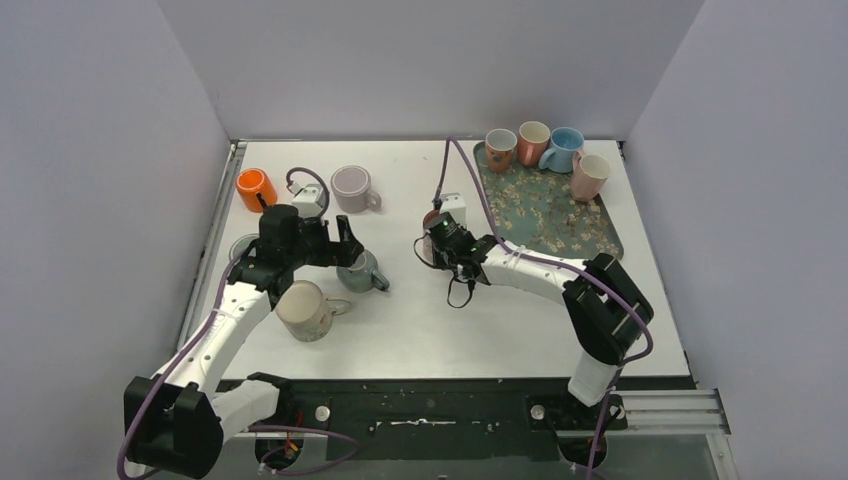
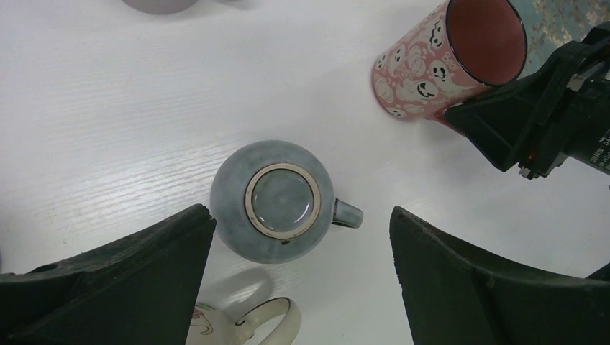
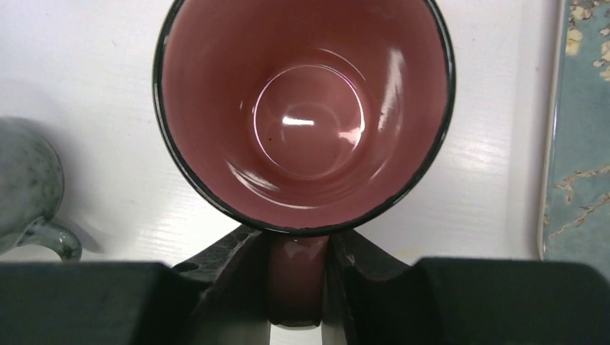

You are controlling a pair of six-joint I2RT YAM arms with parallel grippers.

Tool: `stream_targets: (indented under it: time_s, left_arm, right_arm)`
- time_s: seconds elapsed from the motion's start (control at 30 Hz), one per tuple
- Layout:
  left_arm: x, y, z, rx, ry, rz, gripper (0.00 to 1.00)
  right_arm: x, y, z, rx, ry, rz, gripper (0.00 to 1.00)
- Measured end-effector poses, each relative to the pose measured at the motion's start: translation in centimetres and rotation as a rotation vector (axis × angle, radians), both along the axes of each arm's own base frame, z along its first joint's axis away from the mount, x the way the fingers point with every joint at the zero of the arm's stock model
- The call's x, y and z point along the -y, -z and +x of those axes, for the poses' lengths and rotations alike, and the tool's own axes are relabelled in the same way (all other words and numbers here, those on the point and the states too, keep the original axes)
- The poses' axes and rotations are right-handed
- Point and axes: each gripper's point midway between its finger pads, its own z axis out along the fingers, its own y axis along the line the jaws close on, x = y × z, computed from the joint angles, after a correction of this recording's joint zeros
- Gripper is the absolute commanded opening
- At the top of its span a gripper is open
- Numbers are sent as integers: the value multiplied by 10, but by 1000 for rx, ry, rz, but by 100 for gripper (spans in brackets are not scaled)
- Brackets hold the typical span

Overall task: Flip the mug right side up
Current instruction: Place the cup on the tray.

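Left gripper (image 2: 300,214) spread wide, upside-down grey mug (image 2: 237,180) on the table (image 1: 450,340) directly below, between its fingers (image 2: 144,280), base up, right gripper (image 3: 300,241) pinched narrow on the handle of an upright pink mug (image 3: 306,122) just ahead of it

I read bright, even overhead light; white table (image 1: 450,330) near washed out. Shadows faint, soft: one just below grey mug (image 2: 277,201), inside span of left gripper (image 2: 301,219). Glare spots inside pink mug (image 3: 306,122) ahead of right gripper (image 3: 296,251). Its fingers (image 3: 223,284), close to lens, dark, slightly soft. Top view sharp throughout.
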Motion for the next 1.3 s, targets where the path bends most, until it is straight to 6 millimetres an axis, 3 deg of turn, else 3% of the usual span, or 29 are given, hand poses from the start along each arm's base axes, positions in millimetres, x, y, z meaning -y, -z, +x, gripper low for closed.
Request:
stream_targets:
  time_s: [0.13, 0.4, 0.6, 0.8, 1.0, 1.3]
  left_arm:
    - [4, -5, -3, 25, 21, 10, 93]
    - [6, -11, -6, 49, 38, 21, 97]
    - [7, -11, -7, 52, 46, 25, 97]
    - [8, -11, -7, 53, 49, 27, 97]
    - [8, -11, -7, 53, 52, 28, 97]
    - [8, -10, -8, 52, 53, 29, 97]
  right_arm:
    - [-2, 0, 0, 4, -38, -14, 0]
    - [6, -4, 7, -10, -101, -15, 0]
    - [25, -14, 18, -29, -127, 25, 0]
    - [63, -35, 39, 6, -75, 40, 0]
    - [120, -59, 70, 70, 58, 43, 0]
    - [193, -64, 99, 123, 134, 55, 0]
